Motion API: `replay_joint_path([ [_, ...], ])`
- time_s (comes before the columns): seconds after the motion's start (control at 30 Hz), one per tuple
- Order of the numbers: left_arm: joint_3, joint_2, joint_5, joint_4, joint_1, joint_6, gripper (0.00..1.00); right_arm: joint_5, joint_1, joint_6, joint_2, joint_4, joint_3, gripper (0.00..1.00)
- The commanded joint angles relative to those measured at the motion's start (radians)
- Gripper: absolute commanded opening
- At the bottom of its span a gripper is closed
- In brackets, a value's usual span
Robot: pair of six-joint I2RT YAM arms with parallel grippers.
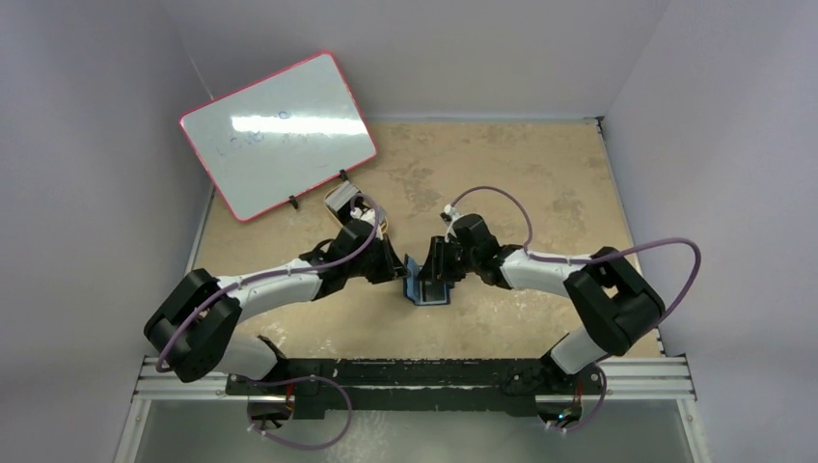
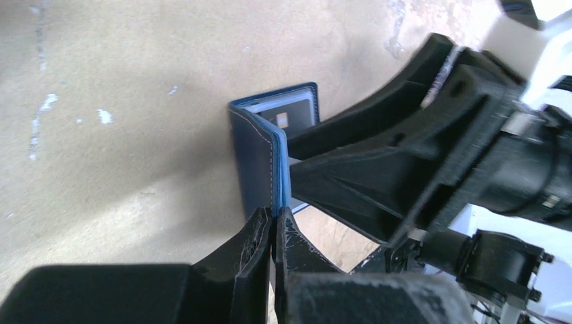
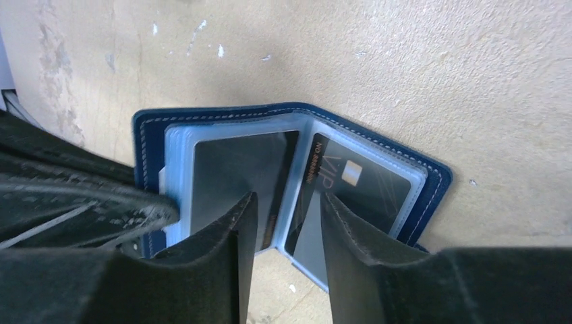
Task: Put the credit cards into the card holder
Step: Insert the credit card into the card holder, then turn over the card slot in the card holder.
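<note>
The card holder (image 3: 300, 145) is spread open like a book between the two grippers, a little nearer than the middle of the counter (image 1: 540, 183), its navy cover turned toward the tan surface and its pale blue clear pockets facing the right wrist camera. Whether its far edge rests on the counter or hangs just above it cannot be told. The right-hand pocket holds a dark card printed with "VIP" (image 3: 361, 185), sitting fully inside the sleeve. On the left-hand side lies a plain dark card (image 3: 233, 172); its near edge is hidden behind a finger, so how far it sits in its sleeve is unclear. The left gripper (image 2: 273, 233) is pinched tight on the stitched edge of the left cover, with almost no gap between its jaws. The right gripper (image 3: 289, 202) has its jaws moderately apart, one finger (image 3: 222, 263) over each half of the holder and the centre fold between them, gripping nothing. Bare counter lies on every side of the holder, with the side walls well apart from it. At the far left corner a red-framed whiteboard (image 1: 280, 135) leans, and just in front of it a small pale object (image 1: 344, 200) sits partly hidden behind the left arm.
</note>
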Motion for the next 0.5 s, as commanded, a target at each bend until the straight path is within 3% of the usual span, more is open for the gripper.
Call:
replay_joint_path([
  [0.0, 0.083, -0.045, -0.119, -0.186, -0.007, 0.025, 0.0, 0.073, 0.003, -0.006, -0.097, -0.099, 0.068, 0.46],
  [0.27, 0.148, -0.054, -0.168, -0.274, -0.011, 0.027, 0.0, 0.082, 0.027, 0.03, -0.163, -0.127, 0.093, 0.64],
  [0.47, 0.234, -0.031, -0.204, -0.374, -0.027, 0.058, 0.0, 0.089, 0.034, 0.029, -0.149, -0.133, 0.111, 0.68],
])
